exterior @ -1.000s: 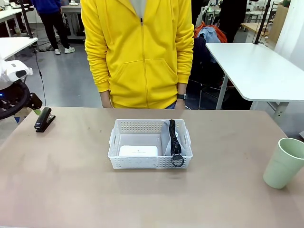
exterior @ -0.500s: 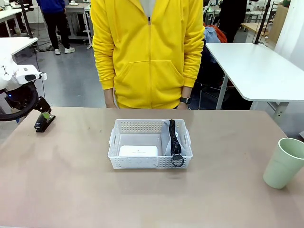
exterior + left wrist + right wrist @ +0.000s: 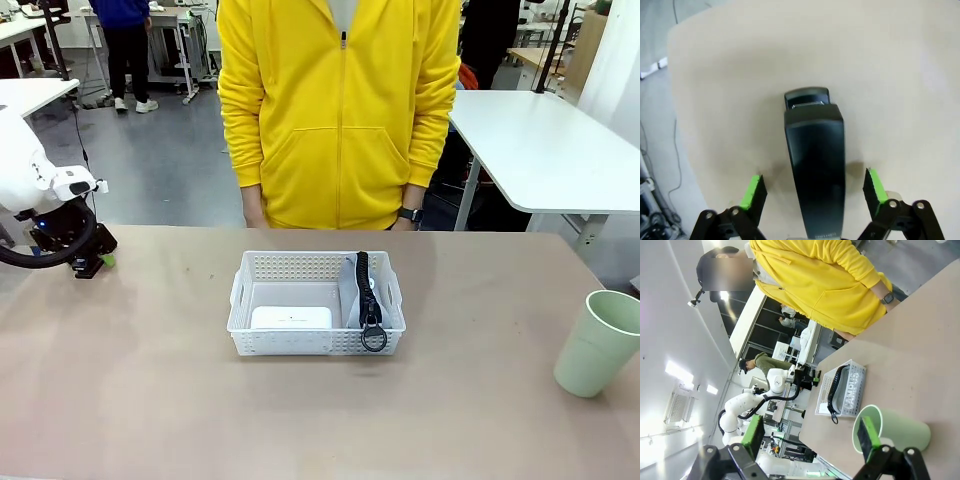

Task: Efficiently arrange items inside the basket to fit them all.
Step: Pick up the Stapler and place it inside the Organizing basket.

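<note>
Left wrist view: our left gripper (image 3: 813, 185) has its fingers apart, straddling the dark flat object (image 3: 815, 160) at the far left of the surface (image 3: 150, 390). The basket (image 3: 315, 343) sits mid-surface, with the box (image 3: 290, 318) at left and the pouch (image 3: 358, 290) on edge at right. The cup (image 3: 598, 345) stands near right, and the right gripper (image 3: 810, 434), fingers apart, faces it. We'd centre, lower fully, then close squarely across the narrow sides to avoid twisting.

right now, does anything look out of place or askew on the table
Nothing spilled or damaged. The grey pouch stands on edge in the basket, its zipper ring hanging over the near wall. The green cup and the dark flat object, flanked by the open left gripper, sit outside the basket.
</note>
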Action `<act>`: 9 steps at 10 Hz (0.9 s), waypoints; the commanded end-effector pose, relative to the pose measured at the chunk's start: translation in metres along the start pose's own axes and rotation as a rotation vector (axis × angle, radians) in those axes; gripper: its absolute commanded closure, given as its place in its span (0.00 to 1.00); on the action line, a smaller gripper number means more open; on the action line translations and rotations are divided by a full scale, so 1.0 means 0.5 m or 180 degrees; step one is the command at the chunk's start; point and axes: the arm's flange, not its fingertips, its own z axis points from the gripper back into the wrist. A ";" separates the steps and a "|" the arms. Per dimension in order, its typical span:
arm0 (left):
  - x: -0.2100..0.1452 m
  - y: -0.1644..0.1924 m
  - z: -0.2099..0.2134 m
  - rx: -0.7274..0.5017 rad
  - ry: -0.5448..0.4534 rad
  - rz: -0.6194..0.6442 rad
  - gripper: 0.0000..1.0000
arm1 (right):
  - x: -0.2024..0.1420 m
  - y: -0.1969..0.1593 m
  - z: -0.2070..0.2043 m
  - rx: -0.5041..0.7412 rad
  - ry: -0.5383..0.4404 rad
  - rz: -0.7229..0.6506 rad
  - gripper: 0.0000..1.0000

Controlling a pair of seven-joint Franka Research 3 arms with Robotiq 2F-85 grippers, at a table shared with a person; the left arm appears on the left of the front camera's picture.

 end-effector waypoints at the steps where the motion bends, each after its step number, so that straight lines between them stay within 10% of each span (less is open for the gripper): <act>1: 0.019 0.010 0.008 -0.0045 0.0008 -0.0012 0.00 | 0.005 0.003 -0.002 0.0059 -0.0033 0.0095 0.00; 5: 0.027 0.012 0.002 -0.0008 -0.0014 0.0063 0.00 | 0.005 0.003 -0.002 0.0059 -0.0033 0.0095 0.00; 8: 0.026 -0.001 0.001 0.0238 -0.0176 0.0097 0.84 | 0.005 0.003 -0.002 0.0059 -0.0033 0.0095 0.00; 9: 0.025 -0.008 0.000 0.0327 -0.0179 0.0095 0.65 | 0.005 0.003 -0.002 0.0059 -0.0033 0.0095 0.00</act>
